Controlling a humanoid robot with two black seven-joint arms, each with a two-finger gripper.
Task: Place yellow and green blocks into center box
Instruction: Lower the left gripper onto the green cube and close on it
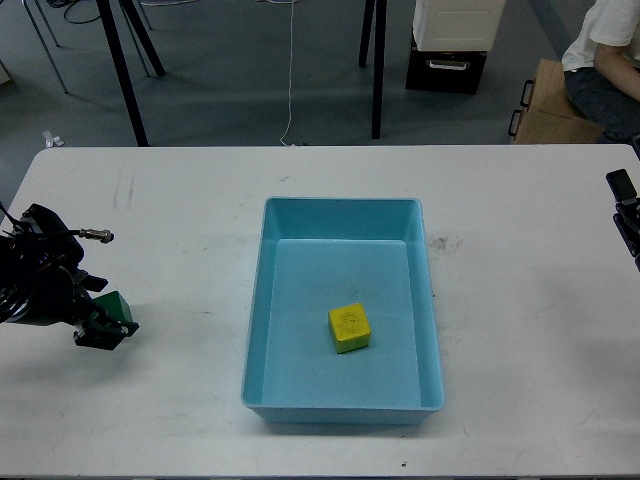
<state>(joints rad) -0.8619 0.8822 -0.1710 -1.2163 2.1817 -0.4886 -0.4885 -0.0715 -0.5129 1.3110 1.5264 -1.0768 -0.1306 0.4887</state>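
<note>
The yellow block (350, 328) lies inside the light blue center box (343, 402), slightly in front of its middle. The green block (114, 305) sits on the white table at the far left, mostly hidden by my left arm. My left gripper (100, 312) is down at the block, open, with one finger (104, 336) in front of it and the other behind it. Whether the fingers touch the block I cannot tell. Only a dark sliver of my right gripper (626, 205) shows at the right edge, and its fingers cannot be told apart.
The white table (530, 330) reaches the view's edges. Beyond its far edge are black stand legs (378, 70), a cardboard box (545, 105), a black case (446, 70) and a seated person (608, 50).
</note>
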